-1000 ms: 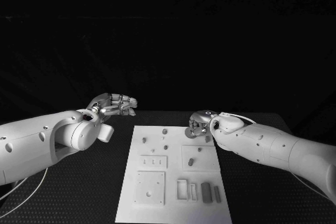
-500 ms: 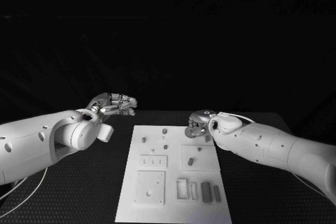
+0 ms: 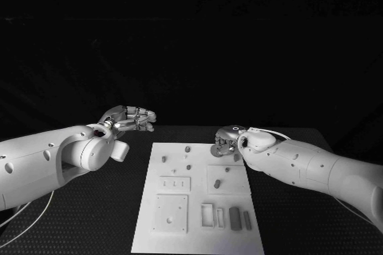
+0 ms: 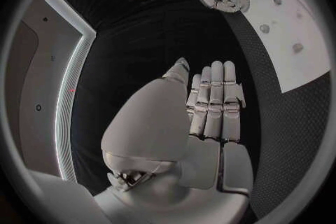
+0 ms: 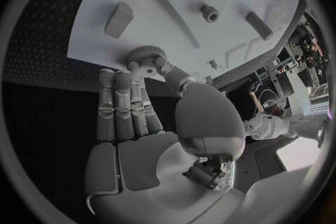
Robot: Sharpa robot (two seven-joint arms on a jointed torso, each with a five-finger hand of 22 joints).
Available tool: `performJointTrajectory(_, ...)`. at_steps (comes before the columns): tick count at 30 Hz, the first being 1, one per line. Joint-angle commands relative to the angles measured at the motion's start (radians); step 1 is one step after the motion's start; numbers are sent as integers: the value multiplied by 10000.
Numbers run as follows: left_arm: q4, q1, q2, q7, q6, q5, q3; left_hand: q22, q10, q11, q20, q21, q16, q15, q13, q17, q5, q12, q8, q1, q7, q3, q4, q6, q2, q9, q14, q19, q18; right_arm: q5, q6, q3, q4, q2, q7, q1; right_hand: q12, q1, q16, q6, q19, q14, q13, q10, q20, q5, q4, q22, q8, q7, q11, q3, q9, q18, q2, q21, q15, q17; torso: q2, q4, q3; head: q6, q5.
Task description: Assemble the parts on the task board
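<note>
One small grey toothed gear (image 5: 143, 56) pinched in right hand (image 3: 226, 142), apparently over white task board's (image 3: 200, 233) far right corner; left hand (image 3: 132, 119) empty, fingers curled together, off board.

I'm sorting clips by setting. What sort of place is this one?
Probably a robotics test bench in a darkened lab: a black table under a dark backdrop, a white task board with small parts laid out on it, and the right hand gripping a round gear.
</note>
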Motion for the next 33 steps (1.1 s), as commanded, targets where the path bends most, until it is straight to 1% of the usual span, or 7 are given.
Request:
performJointTrajectory(1, 32, 10, -13, 90, 36, -37, 9, 13, 9, 64, -27, -54, -40, -9, 16, 15, -57, -40, -58, -68, 35, -51, 4, -28, -55, 17, 69, 71, 9, -83, 1097, -186, 133, -8, -75, -328, 58, 2, 35, 319, 68, 7, 116, -16, -33, 52, 19, 171, 138, -108, -39, -5, 64, 355, 136, 45, -120, -14, -8, 3, -9, 22, 4)
performJointTrajectory(7, 41, 11, -32, 92, 30, -37, 9, 15, 10, 64, -28, -57, -43, -9, 18, 18, -57, -43, -60, -66, 34, -51, 2, -27, -57, 19, 71, 72, 9, -218, 643, -185, 279, -73, -230, -248, 103, -25, 79, 398, 149, 87, 306, 23, -77, 52, 20, 173, 175, -146, -81, 30, 89, 355, 198, 99, -163, -31, -6, -3, -6, 52, 18)
performJointTrajectory(14, 53, 12, -52, 93, 22, -37, 9, 16, 11, 65, -27, -60, -46, -9, 20, 21, -58, -46, -62, -64, 34, -50, 2, -26, -59, 22, 72, 73, 9, -393, 347, -183, 609, -196, -396, -131, 248, -44, 157, 426, 227, 173, 736, 120, -137, 52, 18, 170, 172, -166, -156, 51, 106, 355, 134, 162, -236, -48, 1, -6, -4, 74, 41)
performJointTrajectory(19, 51, 12, -62, 97, 15, -37, 9, 17, 12, 65, -27, -62, -48, -9, 21, 23, -58, -48, -63, -64, 34, -51, 2, -26, -60, 24, 73, 73, 9, -487, 118, -180, 973, -332, -520, -42, 460, -52, 265, 442, 285, 218, 1247, 167, -174, 51, 21, 170, 161, -186, -218, 51, 117, 355, 96, 214, -296, -23, -7, -10, 0, 89, 60)
performJointTrajectory(23, 47, 12, -70, 100, 12, -37, 9, 18, 12, 65, -27, -63, -49, -9, 22, 24, -58, -50, -64, -62, 33, -50, 1, -25, -61, 25, 73, 74, 9, -673, -218, -178, 1472, -467, -657, 72, 542, -44, 310, 445, 310, 225, 1512, 139, -193, 52, 19, 172, 150, -192, -238, 60, 122, 355, 65, 242, -315, -17, -2, -12, 5, 84, 112)
performJointTrajectory(30, 54, 12, -72, 105, 6, -37, 9, 20, 13, 65, -27, -67, -53, -9, 24, 28, -58, -54, -67, -60, 32, -49, 1, -25, -61, 29, 75, 76, 9, -1232, -730, -178, 1953, -450, -919, 77, 576, -35, 341, 439, 340, 242, 1681, 117, -212, 52, 18, 173, 135, -194, -247, 64, 122, 355, -4, 271, -326, -17, -1, -7, 2, 105, 144)
performJointTrajectory(33, 50, 12, -72, 110, 1, -37, 9, 21, 13, 65, -27, -68, -54, -8, 25, 29, -58, -55, -69, -60, 32, -49, 1, -25, -62, 30, 76, 77, 9, -1343, -915, -178, 2064, -420, -1030, 77, 600, -32, 354, 450, 359, 258, 1755, 140, -222, 51, 21, 173, 135, -199, -257, 63, 125, 355, -55, 286, -334, -20, 6, 2, 4, 105, 154)
